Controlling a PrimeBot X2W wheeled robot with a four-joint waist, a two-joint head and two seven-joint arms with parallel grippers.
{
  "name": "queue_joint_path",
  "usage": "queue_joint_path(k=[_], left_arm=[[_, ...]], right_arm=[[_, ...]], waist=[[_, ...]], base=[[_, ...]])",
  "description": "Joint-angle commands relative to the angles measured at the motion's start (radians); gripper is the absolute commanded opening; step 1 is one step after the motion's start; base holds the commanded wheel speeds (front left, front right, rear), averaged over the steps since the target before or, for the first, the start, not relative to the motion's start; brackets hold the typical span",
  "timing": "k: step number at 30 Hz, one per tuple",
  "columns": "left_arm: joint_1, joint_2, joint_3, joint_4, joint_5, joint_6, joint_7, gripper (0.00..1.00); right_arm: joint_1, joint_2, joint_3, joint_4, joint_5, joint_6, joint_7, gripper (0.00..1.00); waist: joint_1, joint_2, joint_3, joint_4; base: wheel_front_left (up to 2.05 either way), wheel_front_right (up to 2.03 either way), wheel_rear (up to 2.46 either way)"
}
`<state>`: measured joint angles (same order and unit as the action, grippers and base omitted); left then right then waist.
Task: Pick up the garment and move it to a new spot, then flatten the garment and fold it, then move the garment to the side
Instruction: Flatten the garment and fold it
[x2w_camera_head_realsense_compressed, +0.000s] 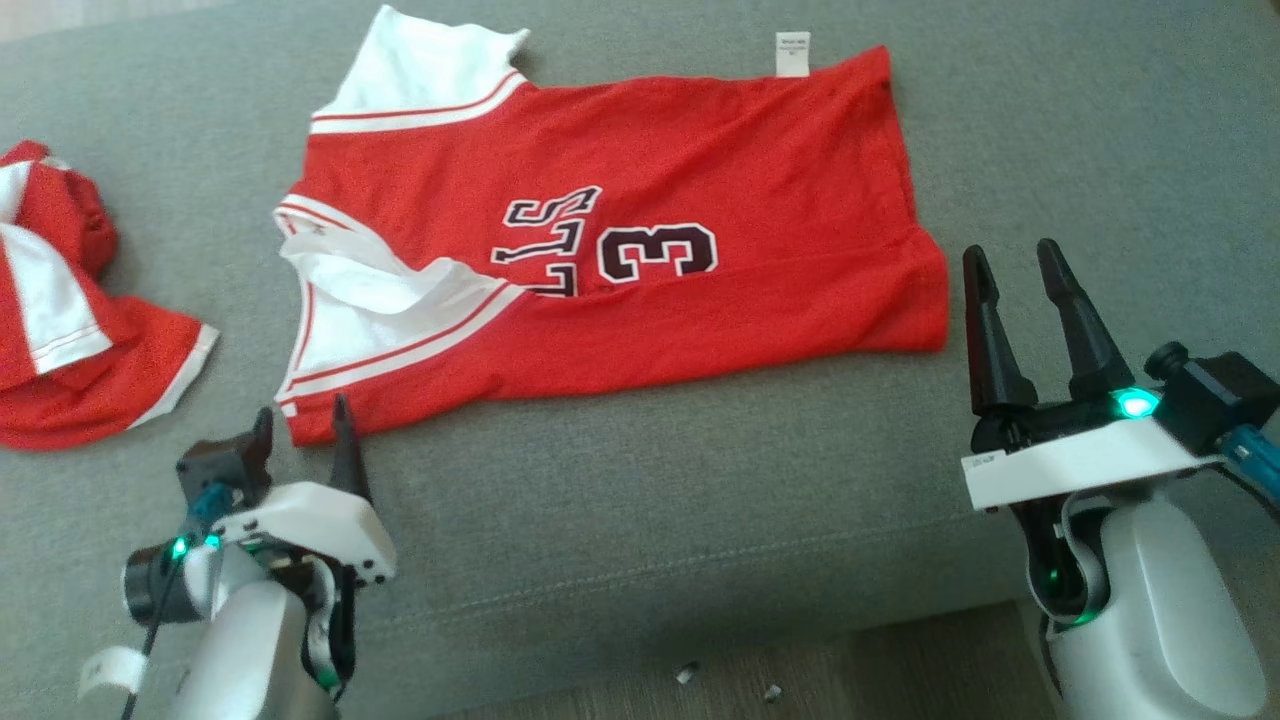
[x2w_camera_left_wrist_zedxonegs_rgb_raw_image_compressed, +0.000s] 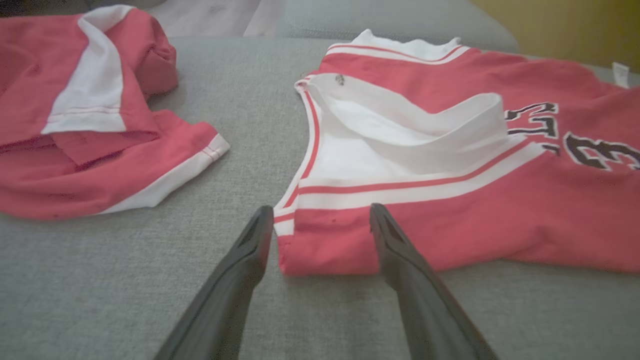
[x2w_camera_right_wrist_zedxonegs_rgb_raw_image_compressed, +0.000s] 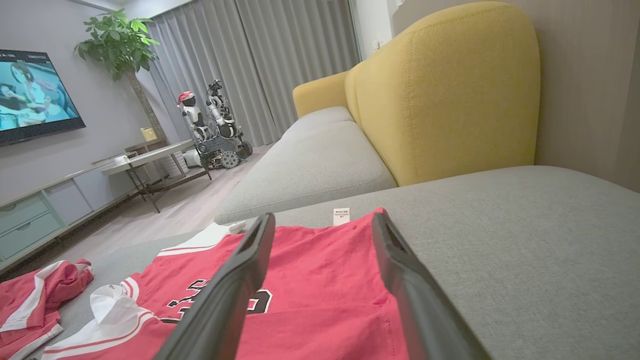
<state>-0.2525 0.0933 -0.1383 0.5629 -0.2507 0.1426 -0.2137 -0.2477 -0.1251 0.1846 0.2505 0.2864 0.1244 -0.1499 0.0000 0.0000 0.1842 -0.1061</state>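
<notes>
Both claws wide and empty, the left gripper (x2w_camera_left_wrist_zedxonegs_rgb_raw_image_compressed: 320, 212) frames the red jersey (x2w_camera_head_realsense_compressed: 700, 150) corner just ahead of its tips, the right gripper (x2w_camera_head_realsense_compressed: 1010, 252) hovers beside the hem: best pinch low, lift evenly.

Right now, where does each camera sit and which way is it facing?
Head: on the head, looking down at the red jersey on the grey cushion; left hand lower left, right hand lower right, both open.
Left wrist: behind the left hand's fingers, facing the jersey's near shoulder corner.
Right wrist: low behind the right hand's fingers, facing across the jersey toward the yellow sofa back.
Shared: all three show the jersey and the crumpled red garment.
</notes>
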Motion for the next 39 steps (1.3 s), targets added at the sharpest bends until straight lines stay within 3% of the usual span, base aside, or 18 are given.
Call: queue_joint_path(k=[1,9,14,15,16,17,23,39], left_arm=[[-0.046,0.030,0.039,0.001,0.006,0.012,0.006,1.00],[-0.102,0.064,0.031,0.134,0.024,0.031,0.048,1.00],[-0.134,0.060,0.023,0.189,0.007,0.003,0.057,1.00],[-0.138,0.057,0.018,0.196,0.005,-0.006,0.058,0.75],[-0.142,0.054,0.012,0.202,0.003,-0.017,0.057,0.05],[-0.145,0.053,0.008,0.205,0.001,-0.027,0.053,0.00],[-0.152,0.042,0.003,0.177,-0.011,-0.051,-0.005,0.00],[-0.058,0.023,0.002,-0.125,-0.001,-0.033,-0.047,0.00]], right_arm=[[-0.008,0.008,0.020,-0.044,-0.009,0.006,0.004,1.00],[-0.008,0.017,0.014,-0.060,-0.012,0.006,0.006,1.00],[-0.004,0.019,0.005,-0.069,-0.018,0.006,0.007,1.00],[-0.002,0.019,0.002,-0.071,-0.019,0.006,0.007,1.00],[0.000,0.019,-0.001,-0.071,-0.020,0.006,0.008,1.00],[0.001,0.019,-0.004,-0.071,-0.020,0.006,0.009,1.00],[0.003,0.032,-0.029,-0.036,-0.014,0.006,0.045,1.00],[-0.100,0.074,-0.154,0.217,0.059,0.006,0.172,1.00]], waist=[[0.0000,0.0000,0.010,-0.012],[0.0000,0.0000,0.032,-0.038],[0.0000,0.0000,0.047,-0.039],[0.0000,0.0000,0.049,-0.038],[0.0000,0.0000,0.049,-0.035],[0.0000,0.0000,0.050,-0.033],[0.0000,0.0000,0.044,-0.012],[0.0000,0.0000,0.062,0.040]], base=[[0.00,0.00,0.00],[0.00,0.00,0.00],[0.00,0.00,0.00],[0.00,0.00,0.00],[0.00,0.00,0.00],[0.00,0.00,0.00],[0.00,0.00,0.00],[0.00,0.00,0.00]])
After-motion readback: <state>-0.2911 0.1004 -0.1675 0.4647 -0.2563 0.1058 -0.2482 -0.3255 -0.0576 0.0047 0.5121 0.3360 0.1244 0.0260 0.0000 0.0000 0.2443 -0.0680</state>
